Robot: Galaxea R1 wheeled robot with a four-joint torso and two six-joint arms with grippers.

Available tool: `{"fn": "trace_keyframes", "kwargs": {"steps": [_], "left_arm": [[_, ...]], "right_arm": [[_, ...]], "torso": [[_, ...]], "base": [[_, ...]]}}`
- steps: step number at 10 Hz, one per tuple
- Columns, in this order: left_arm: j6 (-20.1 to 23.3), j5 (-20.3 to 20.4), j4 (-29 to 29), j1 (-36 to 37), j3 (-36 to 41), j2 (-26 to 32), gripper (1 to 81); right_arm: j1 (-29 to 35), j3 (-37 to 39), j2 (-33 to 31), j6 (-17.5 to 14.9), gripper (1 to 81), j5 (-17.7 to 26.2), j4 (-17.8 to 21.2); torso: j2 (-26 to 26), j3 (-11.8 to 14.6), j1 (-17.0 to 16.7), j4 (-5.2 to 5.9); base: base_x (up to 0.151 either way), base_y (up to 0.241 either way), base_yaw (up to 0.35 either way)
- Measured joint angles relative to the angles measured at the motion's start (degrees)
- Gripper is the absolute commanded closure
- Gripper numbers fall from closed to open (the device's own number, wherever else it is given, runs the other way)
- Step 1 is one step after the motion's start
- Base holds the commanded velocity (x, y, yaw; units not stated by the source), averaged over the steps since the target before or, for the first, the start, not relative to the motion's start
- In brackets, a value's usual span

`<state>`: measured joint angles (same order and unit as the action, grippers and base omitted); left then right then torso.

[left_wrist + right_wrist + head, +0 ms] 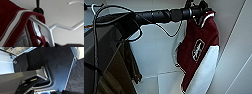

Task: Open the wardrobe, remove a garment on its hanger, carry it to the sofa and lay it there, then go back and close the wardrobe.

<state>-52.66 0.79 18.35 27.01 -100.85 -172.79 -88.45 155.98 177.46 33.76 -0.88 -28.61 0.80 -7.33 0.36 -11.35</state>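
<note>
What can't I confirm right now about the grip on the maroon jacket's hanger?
- Left gripper: its fingers are hidden in the head view behind the black arm.
- Thin white hanger: its hook is cut off by the left wrist view's edge.
- Maroon white-sleeved jacket: its hem leaves the head view.

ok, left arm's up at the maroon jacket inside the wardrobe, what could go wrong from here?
1. The maroon varsity jacket with white sleeves hangs lopsided, bunched to one side of the thin white hanger; it may slide off when lifted.
2. The loose black cable drooping under the left arm could snag the jacket.
3. The olive-green jacket hangs nearby and might get dragged.
</note>
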Motion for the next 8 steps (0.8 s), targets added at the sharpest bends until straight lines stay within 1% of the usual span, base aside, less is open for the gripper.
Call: {"fn": "trace_keyframes", "kwargs": {"steps": [1,2,3,4,5,6,7,8], "left_arm": [[0.0,-1.4,0.0,0.0,0.2,0.1,81.1],[0.0,-3.5,-0.1,-0.9,0.4,-0.3,81.1],[0.1,-5.5,-0.2,-1.5,0.5,-0.4,81.1],[0.0,-6.5,-0.4,-1.6,0.5,-0.2,81.1],[0.0,-6.9,-0.5,-1.5,0.5,0.1,81.1],[0.0,-7.3,-0.9,-1.4,0.5,0.1,81.1],[0.0,-7.3,-1.1,-1.5,0.5,-0.1,81.1],[0.0,-8.3,-1.2,-1.5,0.8,0.0,81.1]], "right_arm": [[-0.5,0.0,0.0,0.0,1.0,-0.1,0.0],[-0.8,0.0,-0.1,0.0,1.0,-0.1,0.0],[-0.7,0.0,-0.2,0.0,1.0,-0.2,0.0],[-0.5,0.0,-0.3,0.0,1.0,-0.2,0.0],[-0.2,0.0,-0.3,0.0,1.0,-0.4,0.0],[0.0,0.0,-0.3,0.0,1.0,-0.6,0.0],[0.0,0.0,-0.4,0.0,1.0,-0.6,0.0],[-0.2,0.0,-0.4,0.0,1.0,-0.6,0.0]], "torso": [[0.0,0.0,0.0,0.63],[0.0,0.0,0.0,2.23],[0.0,0.0,0.0,4.22],[0.0,0.0,0.0,5.88],[0.0,0.0,0.0,6.93],[0.0,0.0,0.0,7.12],[0.0,0.0,0.0,7.04],[0.0,0.5,0.0,7.01]], "base": [[0.0,0.0,0.0],[0.0,0.0,0.0],[0.0,0.0,0.0],[0.0,0.0,0.0],[0.0,0.0,0.0],[0.0,0.0,0.0],[0.0,0.0,0.0],[0.0,0.0,0.0]]}}
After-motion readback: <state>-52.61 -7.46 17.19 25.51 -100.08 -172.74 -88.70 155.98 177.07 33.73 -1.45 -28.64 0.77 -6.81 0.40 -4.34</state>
